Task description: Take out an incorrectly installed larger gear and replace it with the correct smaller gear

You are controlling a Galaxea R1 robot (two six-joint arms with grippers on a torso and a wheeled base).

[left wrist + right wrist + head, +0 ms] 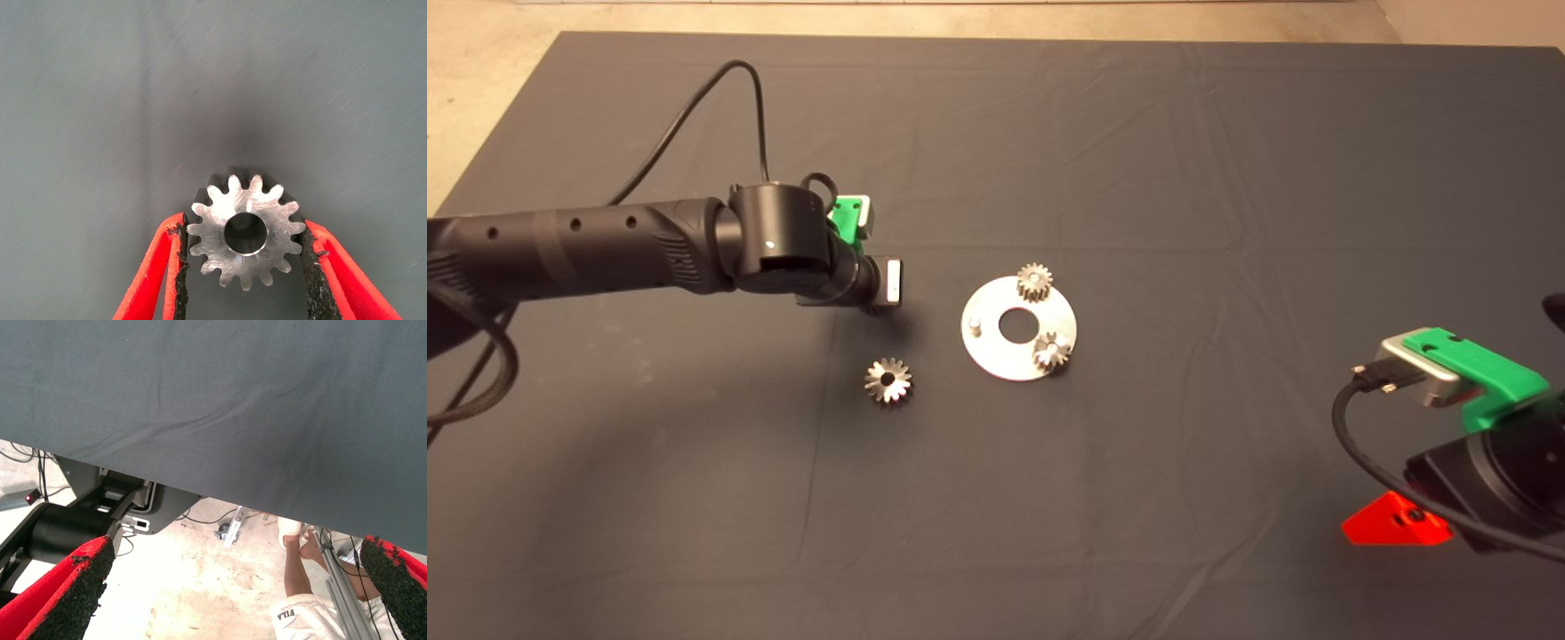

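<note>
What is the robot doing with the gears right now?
Left gripper jaws shut on smaller gear, above the mat. Right gripper parked, jaws open. Larger gear off, beside the round plate. Empty peg unblocked.

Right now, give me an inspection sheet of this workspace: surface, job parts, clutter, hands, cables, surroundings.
Surface: dark mat, wrinkled.
Job's things: round metal plate carrying two gears, one bare peg; larger gear lying on the mat beside the plate; smaller gear gripped between the left hand's pads.
Clutter: nothing seen.
Hands: left hand shut on the smaller gear, above the mat left of the plate; right hand open, parked at the mat's lower right edge.
Cables: black cables on both arms.
Surroundings: pale floor, a person's legs beyond the mat.
</note>
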